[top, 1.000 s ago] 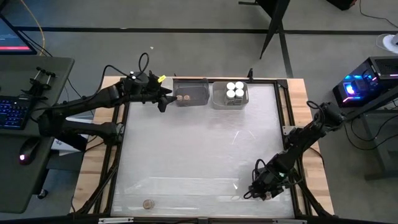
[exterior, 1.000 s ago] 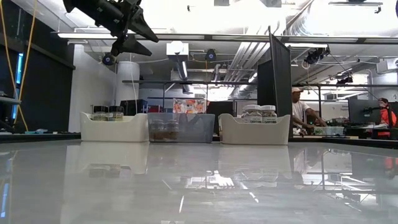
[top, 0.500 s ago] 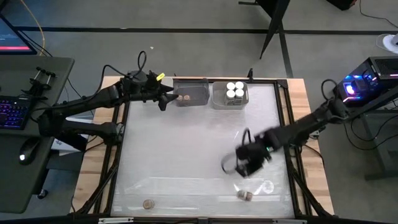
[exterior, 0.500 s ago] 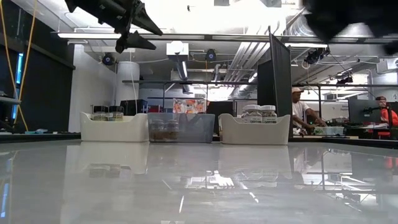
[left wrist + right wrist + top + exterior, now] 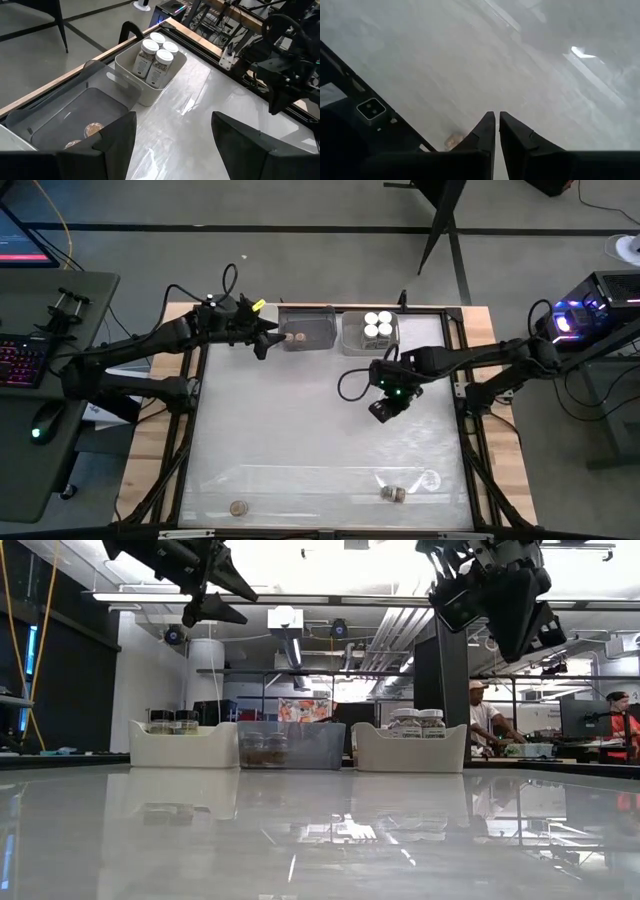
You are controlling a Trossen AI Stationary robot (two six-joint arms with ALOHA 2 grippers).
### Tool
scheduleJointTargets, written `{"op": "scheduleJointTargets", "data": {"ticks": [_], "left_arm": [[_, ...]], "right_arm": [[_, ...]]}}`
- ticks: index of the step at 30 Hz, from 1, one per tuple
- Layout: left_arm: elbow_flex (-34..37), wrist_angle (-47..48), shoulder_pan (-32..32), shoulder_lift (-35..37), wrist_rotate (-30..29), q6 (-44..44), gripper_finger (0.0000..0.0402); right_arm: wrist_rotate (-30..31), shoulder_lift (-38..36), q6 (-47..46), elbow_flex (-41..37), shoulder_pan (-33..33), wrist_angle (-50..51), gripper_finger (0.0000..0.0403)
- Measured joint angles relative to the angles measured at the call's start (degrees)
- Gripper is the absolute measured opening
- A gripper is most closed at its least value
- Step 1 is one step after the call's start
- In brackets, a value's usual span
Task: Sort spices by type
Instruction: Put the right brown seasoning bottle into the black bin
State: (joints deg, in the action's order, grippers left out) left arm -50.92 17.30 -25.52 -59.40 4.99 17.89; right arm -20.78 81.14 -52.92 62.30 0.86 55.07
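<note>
Near edge of the glossy white tabletop [image 5: 300, 430]: two small cork-capped spice jars [image 5: 238, 507], well apart. Mid-table, right pincer [image 5: 381, 410] hangs clenched, empty. Far edge: left pincer [image 5: 262, 340] spread wide, empty, beside the grey translucent bin [image 5: 307, 330] with cork-capped jars; white-capped jars [image 5: 156, 56] sit in the white bin [image 5: 370, 332].

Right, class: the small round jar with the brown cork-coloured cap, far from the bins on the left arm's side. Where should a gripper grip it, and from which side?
Grip the brown-capped jar across its round sides, coming straight down from above. Its cap shows as a full circle in the high view, so it likely stands upright, with nothing crowding it.
</note>
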Motion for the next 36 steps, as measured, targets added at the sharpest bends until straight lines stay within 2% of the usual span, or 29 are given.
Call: {"op": "scheduleJointTargets", "data": {"ticks": [3, 6, 14, 18, 22, 26, 32, 36], "left_arm": [[0.0, 0.0, 0.0, 0.0, 0.0, 0.0, 0.0246], [0.0, 0.0, 0.0, 0.0, 0.0, 0.0, 0.0246], [0.0, -0.3, 0.0, 0.0, 0.0, 0.0, 0.0246], [0.0, -0.5, 0.0, 0.0, 0.0, 0.0, 0.0246], [0.0, -0.5, 0.0, 0.0, 0.0, 0.0, 0.0246], [0.0, -0.5, 0.0, 0.0, 0.0, -0.1, 0.0246], [0.0, -0.4, 0.0, 0.0, 0.0, -0.1, 0.0246], [0.0, -0.4, 0.0, 0.0, 0.0, -0.1, 0.0246]], "right_arm": [[0.5, 0.0, -0.2, 0.0, 1.3, 0.0, 0.0025], [0.3, 0.0, -1.0, 0.0, 3.4, 0.0, 0.0049], [-3.3, 0.0, -4.2, 0.0, 14.3, -2.7, 0.0182], [-3.3, 0.0, -7.0, 0.0, 21.3, -8.8, 0.0248], [-3.3, 0.0, -9.9, 0.0, 26.4, -14.6, 0.0296], [-2.0, 0.0, -11.9, 0.0, 28.6, -15.2, 0.0316], [1.8, 0.2, -14.3, 0.0, 28.8, -10.3, 0.0319], [0.7, 2.4, -14.7, 0.0, 28.8, -10.3, 0.0319]]}}
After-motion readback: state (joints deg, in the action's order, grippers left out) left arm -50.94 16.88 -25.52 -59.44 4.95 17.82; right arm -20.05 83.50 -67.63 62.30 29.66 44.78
